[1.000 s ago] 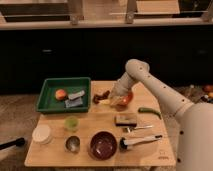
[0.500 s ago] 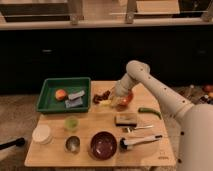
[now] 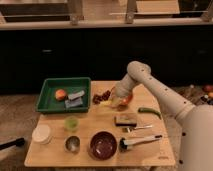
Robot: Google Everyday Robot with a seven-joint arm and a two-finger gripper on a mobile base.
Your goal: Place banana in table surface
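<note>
Nothing has visibly moved since half a second ago: my gripper (image 3: 114,99) hangs at the left rim of the orange bowl (image 3: 125,102). Just beside its tip the banana (image 3: 106,103) shows yellow, low over the table surface (image 3: 97,120), between the bowl and the green tray (image 3: 50,105). Whether I am gripping it or have let go, I cannot tell.

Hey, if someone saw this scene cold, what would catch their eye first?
The white arm comes in from the right, its pincer low over the orange bowl toward the back of the table surface. Next come the green tray at back left, holding a round orange-red fruit, and the dark red bowl near the front edge. A small yellow banana shows just left of the pincer.
</note>
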